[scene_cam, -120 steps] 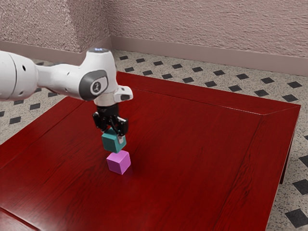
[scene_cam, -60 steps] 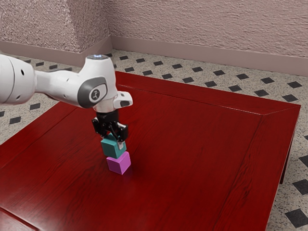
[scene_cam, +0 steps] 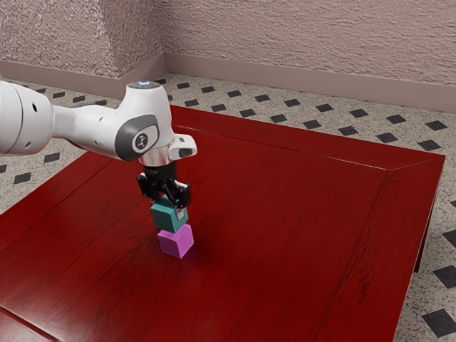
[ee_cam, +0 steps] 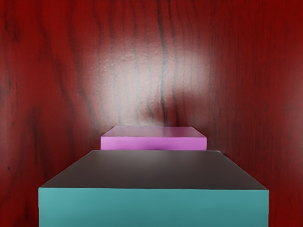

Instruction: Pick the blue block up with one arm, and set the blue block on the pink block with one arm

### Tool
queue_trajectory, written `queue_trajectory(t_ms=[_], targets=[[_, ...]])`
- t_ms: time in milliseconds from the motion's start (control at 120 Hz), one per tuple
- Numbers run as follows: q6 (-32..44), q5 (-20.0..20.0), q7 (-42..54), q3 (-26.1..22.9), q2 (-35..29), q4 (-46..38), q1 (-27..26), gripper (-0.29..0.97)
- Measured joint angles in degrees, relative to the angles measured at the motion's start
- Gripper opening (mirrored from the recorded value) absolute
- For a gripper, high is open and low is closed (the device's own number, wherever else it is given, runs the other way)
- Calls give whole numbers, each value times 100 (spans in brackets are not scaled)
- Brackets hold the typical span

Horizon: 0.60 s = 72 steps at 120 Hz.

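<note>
Gripper [scene_cam: 171, 205] fingers pinch the blue block [scene_cam: 167, 219], a cube of a teal shade, from two sides at its upper part, with the hand pointing straight down from the white arm [scene_cam: 85, 128] that reaches in from the exterior view's left. The blue block's underside meets the top of the pink block [scene_cam: 176, 242], as far as the exterior view shows, and it sits a little off toward that view's left, so the two cubes do not line up exactly. In the wrist view the blue block [ee_cam: 151, 203] lies right under the hand, and a strip of the pink block [ee_cam: 154, 138] shows past its far edge. The stack stands on the dark red wooden tabletop [scene_cam: 299, 214], in the half toward the exterior view's left and well apart from every edge. A pale glare lies on the wood grain [ee_cam: 151, 71] beyond the cubes. Around the table runs a speckled floor with black diamond tiles [scene_cam: 285, 107], closed off by a rough pinkish wall [scene_cam: 320, 35] with a plain baseboard [scene_cam: 306, 80].
</note>
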Motion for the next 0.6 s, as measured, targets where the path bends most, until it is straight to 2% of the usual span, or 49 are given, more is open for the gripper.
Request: queue_trajectory(t_ms=[242,417,600], targets=[[-3,-34,25,-14,-123,2,11,59],[-356,-11,38,-40,-695,192,-19,64],[-565,2,57,-71,-793,224,1,66]])
